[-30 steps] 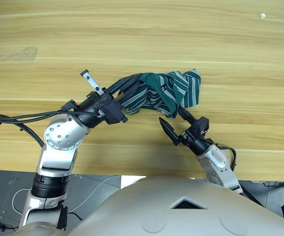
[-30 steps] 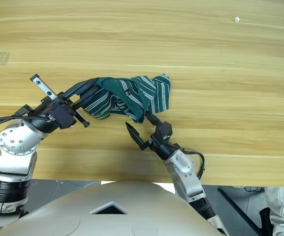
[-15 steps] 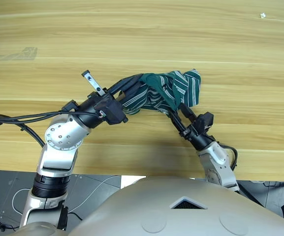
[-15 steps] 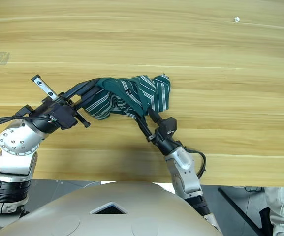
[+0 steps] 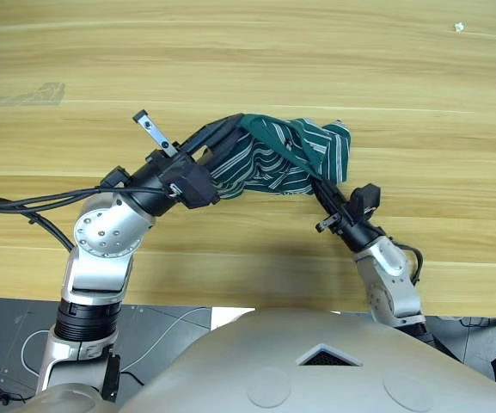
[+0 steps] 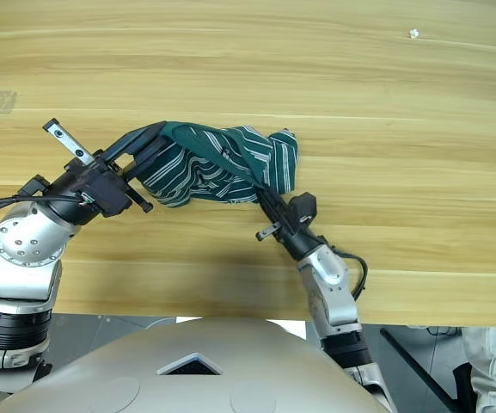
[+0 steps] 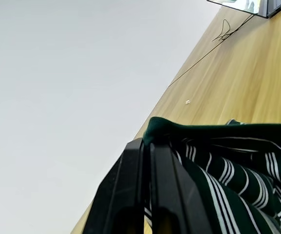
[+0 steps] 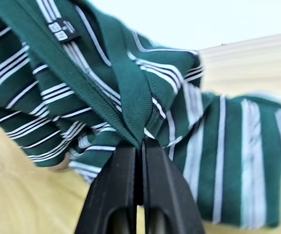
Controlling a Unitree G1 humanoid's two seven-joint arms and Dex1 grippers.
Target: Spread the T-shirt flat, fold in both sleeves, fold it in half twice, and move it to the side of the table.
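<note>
Near the front edge of the light wooden table (image 5: 230,52), my right gripper (image 5: 318,183), open a second ago, now clamps the bunched green white-striped T-shirt (image 5: 273,159) that my left gripper (image 5: 229,131) also pinches, so I judge spreading can begin.

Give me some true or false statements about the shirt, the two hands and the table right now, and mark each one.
1. The T-shirt lies spread flat on the table. False: it is bunched up between the two hands.
2. The right hand is shut on the T-shirt's fabric. True.
3. The left hand is open and clear of the T-shirt. False: it is shut on a green edge of it.
4. A small white scrap lies on the table, far off to the robot's right. True.
</note>
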